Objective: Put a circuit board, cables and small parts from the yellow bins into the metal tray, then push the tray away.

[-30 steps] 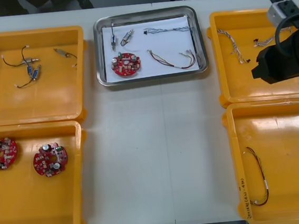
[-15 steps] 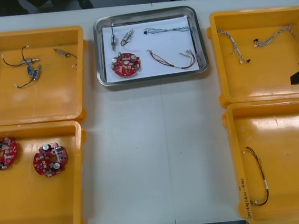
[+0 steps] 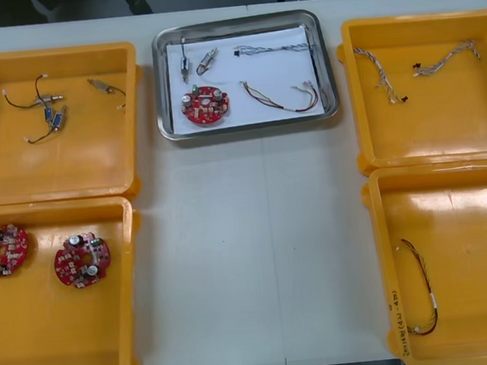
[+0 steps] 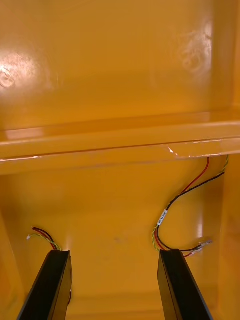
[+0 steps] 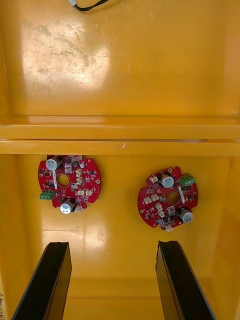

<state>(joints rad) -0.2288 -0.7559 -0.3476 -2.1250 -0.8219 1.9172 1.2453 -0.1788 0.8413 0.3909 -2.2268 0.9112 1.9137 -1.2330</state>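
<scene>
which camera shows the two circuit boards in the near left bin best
Left wrist view: both circuit boards lie close and unobstructed beyond the left gripper's open fingers. The front view shows them smaller, in the near left bin. The right wrist view faces cables.

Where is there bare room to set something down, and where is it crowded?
Free: the table between the yellow bins, this side of the metal tray; the far left bin's near half. Crowded: the tray's inside, holding a circuit board, cables, small metal parts.
</scene>
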